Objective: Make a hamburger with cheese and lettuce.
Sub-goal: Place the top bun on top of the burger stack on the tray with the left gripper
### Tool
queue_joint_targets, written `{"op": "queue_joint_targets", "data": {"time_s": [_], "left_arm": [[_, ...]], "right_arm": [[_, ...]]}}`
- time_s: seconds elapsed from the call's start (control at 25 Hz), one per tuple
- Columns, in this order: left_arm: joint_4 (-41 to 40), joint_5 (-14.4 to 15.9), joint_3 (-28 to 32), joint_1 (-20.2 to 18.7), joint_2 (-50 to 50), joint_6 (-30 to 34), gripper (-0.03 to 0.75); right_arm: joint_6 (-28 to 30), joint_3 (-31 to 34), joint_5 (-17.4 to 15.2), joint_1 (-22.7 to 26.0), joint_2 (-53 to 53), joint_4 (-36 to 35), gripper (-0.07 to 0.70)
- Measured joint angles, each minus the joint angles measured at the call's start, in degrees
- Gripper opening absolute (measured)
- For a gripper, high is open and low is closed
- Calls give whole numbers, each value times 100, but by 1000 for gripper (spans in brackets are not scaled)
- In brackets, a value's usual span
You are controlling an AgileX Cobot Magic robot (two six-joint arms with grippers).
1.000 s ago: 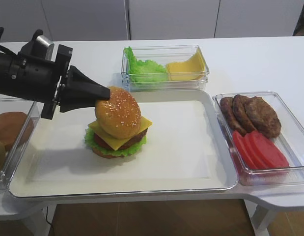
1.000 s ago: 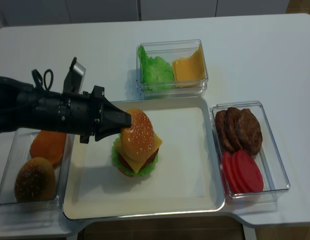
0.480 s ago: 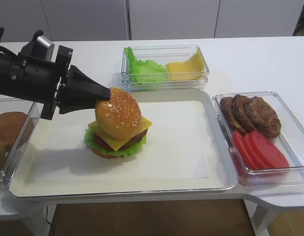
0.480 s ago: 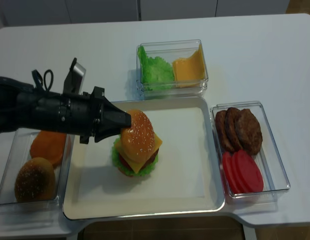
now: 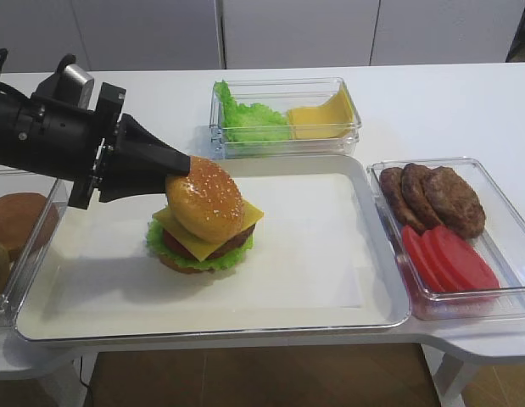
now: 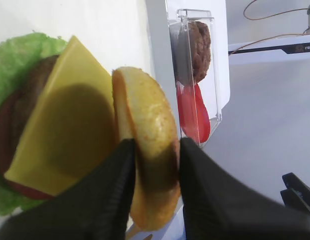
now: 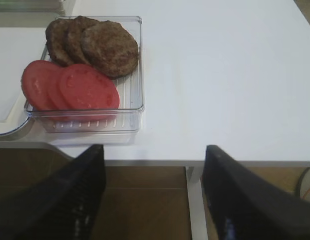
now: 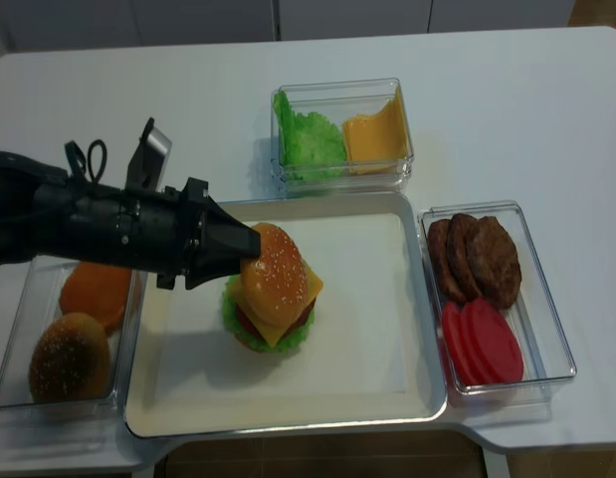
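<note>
- The left pincer [image 5: 179, 165] is reaching in from the left of the white tray [image 5: 313, 280], its two black fingers [image 6: 107, 195] sitting either side of the sesame bun top [image 5: 204, 197]; the left wrist view shows the bun edge between them, but I cannot tell whether they are gripping it or standing just off it.
- The bun top is sitting tilted on the hamburger [image 5: 203, 229], which is standing on the left half of the tray; the cheese [image 5: 249, 214] is jutting out under the bun, and the lettuce [image 5: 160, 242] is frilling out round the patty.
- The right pincer [image 7: 152, 200] is hanging spread apart and holding nothing, off the worktop's [image 5: 432, 110] edge.
- A clear box [image 5: 347, 110] behind the tray is holding green leaves [image 5: 245, 119] and yellow slices [image 5: 321, 119].
- A box on the right [image 5: 508, 229] is holding brown patties [image 5: 440, 199] and tomato slices [image 5: 449, 259].
- A box on the left [image 8: 19, 378] is holding a sesame bun and a plain bun piece.
</note>
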State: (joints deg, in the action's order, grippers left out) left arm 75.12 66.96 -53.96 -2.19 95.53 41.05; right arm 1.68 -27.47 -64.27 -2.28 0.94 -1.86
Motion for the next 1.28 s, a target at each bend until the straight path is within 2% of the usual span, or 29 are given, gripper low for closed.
{"op": "queue_joint_targets", "data": {"time_s": [0.52, 0.84, 1.28], "left_arm": [[-268, 0, -33, 0, 0, 0, 269], [-281, -261, -33, 0, 0, -111, 274], [-281, -358, -33, 0, 0, -114, 274]], "right_arm": [[11, 0, 0, 0, 0, 0, 465], [11, 0, 0, 0, 0, 0, 465], [11, 0, 0, 0, 0, 0, 465]]}}
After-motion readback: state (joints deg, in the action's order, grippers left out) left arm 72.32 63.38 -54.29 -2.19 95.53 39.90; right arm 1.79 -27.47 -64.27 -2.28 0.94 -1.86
